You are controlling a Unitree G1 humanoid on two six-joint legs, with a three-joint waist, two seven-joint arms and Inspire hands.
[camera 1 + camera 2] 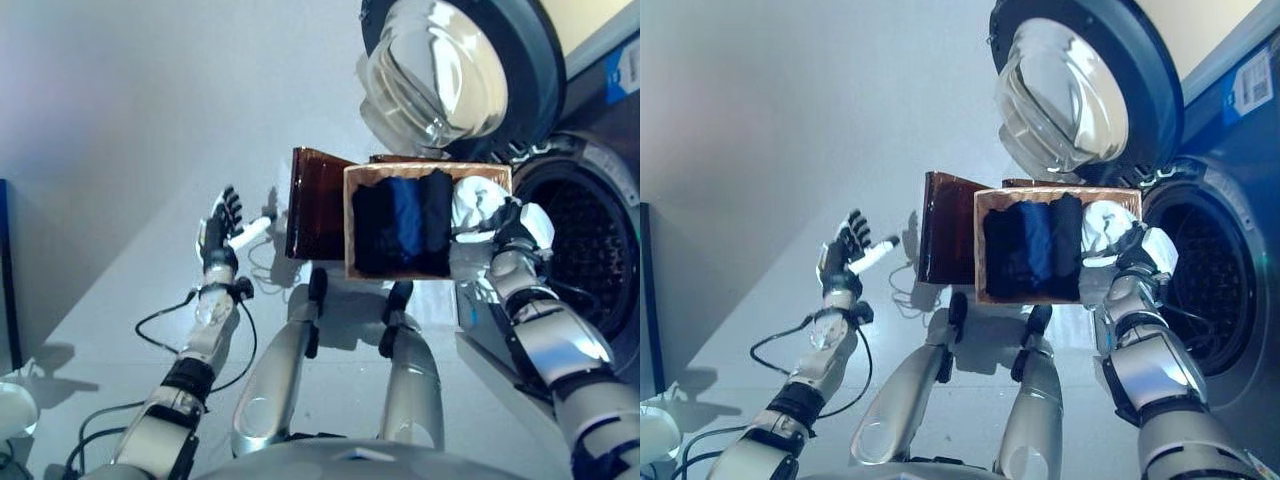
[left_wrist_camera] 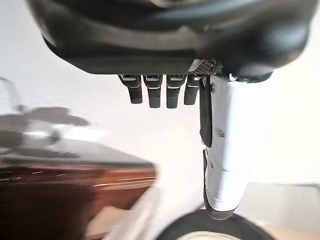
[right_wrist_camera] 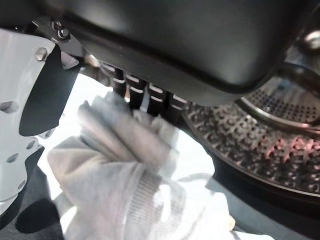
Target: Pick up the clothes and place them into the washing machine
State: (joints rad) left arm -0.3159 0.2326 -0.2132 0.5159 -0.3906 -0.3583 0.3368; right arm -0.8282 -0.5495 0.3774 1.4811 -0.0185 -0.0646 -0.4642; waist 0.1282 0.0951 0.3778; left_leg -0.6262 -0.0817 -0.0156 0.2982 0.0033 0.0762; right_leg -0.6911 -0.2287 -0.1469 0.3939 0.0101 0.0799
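Right robot hand open against bunched white garment, no clear axis; left robot hand spread.

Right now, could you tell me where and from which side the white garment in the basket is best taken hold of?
Grip the bunched top fold of the white garment, coming from the washer side. It sits heaped at the basket's end nearest the drum, and the right hand is already on it there, fingers open against the cloth.
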